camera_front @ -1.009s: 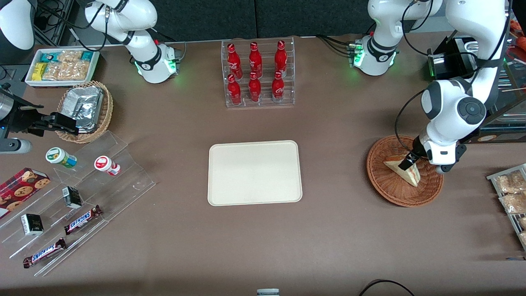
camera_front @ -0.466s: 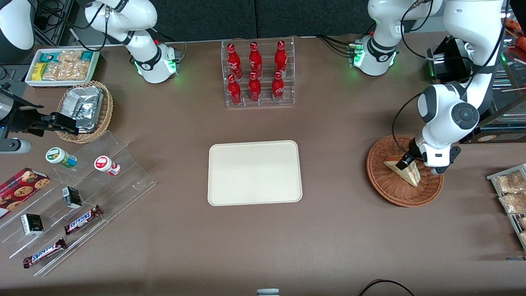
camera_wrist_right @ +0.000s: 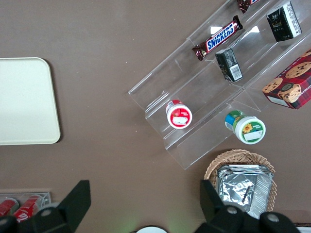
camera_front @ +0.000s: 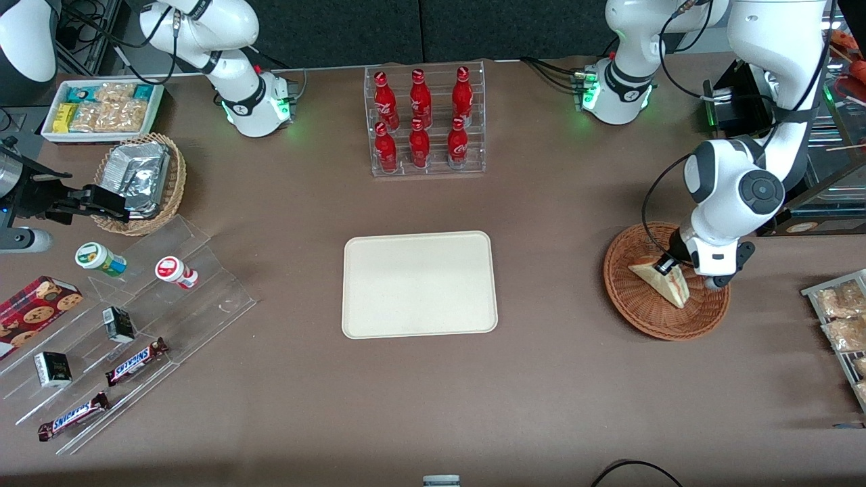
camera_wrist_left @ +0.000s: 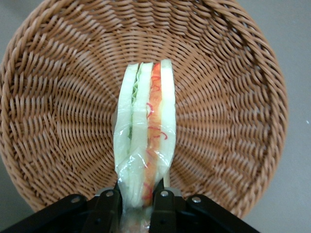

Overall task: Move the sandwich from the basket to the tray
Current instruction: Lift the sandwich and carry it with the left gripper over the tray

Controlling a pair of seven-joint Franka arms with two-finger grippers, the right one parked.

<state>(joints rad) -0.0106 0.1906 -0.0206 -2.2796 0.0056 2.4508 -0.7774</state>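
**Sandwich gripped and slightly shifted inside the wicker basket**

The left arm's gripper [camera_front: 666, 266] is seen lowered into the reddish-brown wicker basket [camera_front: 643, 318], which stands on the brown table [camera_front: 555, 379] toward the working arm's end. Its two black fingers [camera_wrist_left: 109, 206] are closed against the wrapped sandwich [camera_front: 659, 282] at one end of the wedge, as the left wrist view shows, with the bread pinched between them. There the sandwich [camera_wrist_left: 144, 141] is shown edge-on, with its pale bread layers, a green stripe and a red-orange stripe running away from the gripper [camera_wrist_left: 134, 206] across the woven floor of the basket [camera_wrist_left: 233, 97].

Compared with the frame of one second ago, the wrist and gripper have been lowered slightly and drawn toward the tray, and the sandwich has been carried along by a small amount. The wedge has not been lifted clear of the weave and still rests on it. The basket itself has not been moved.

The cream rectangular tray [camera_front: 419, 284] lies at the middle of the table, well apart from the basket, exactly where it was before.
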